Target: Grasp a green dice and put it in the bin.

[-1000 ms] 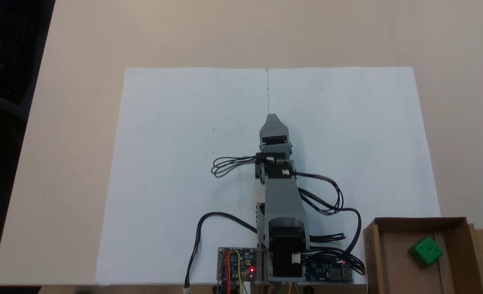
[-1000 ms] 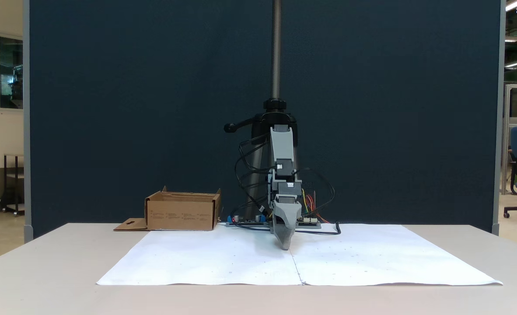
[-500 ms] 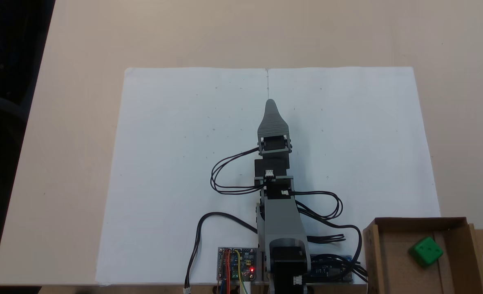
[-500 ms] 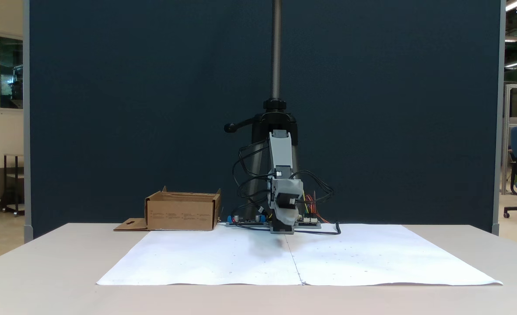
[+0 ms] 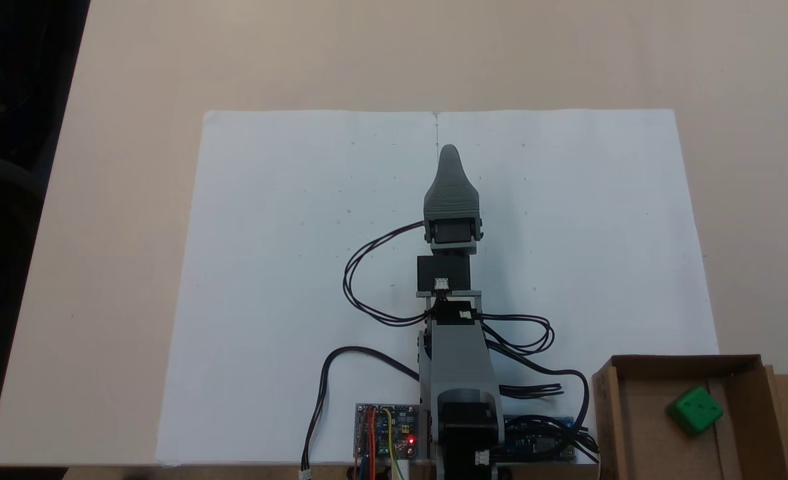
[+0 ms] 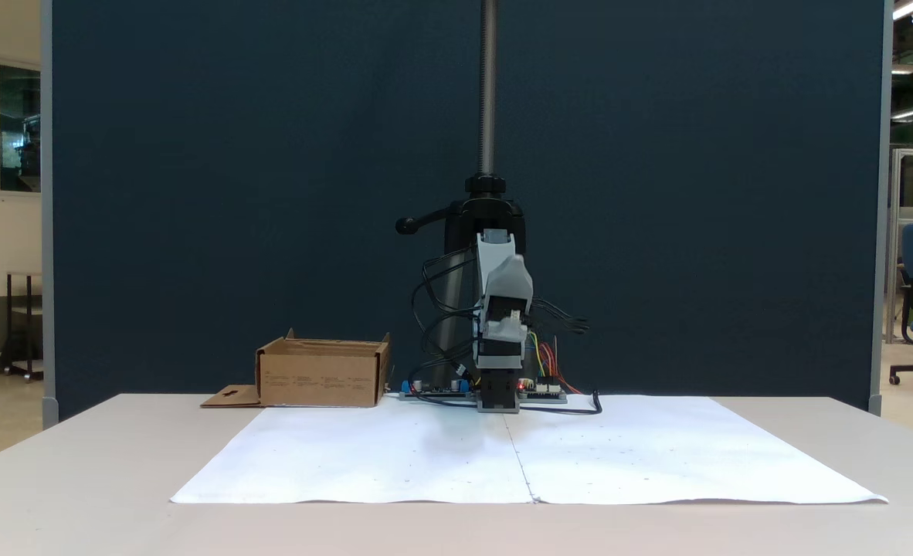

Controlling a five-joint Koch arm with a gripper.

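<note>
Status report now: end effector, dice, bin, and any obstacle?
End effector raised above the paper, holding nothing; partly open. Dice lies inside bin. Nothing in the way.

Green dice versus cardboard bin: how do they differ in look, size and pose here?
The green dice is a small bright green cube with sunken pips; the bin is a far larger brown corrugated box with low walls and an open top. The dice lies inside, skewed to the walls; the bin stands square on the table. Both are box-shaped and untouched by the gripper.
</note>
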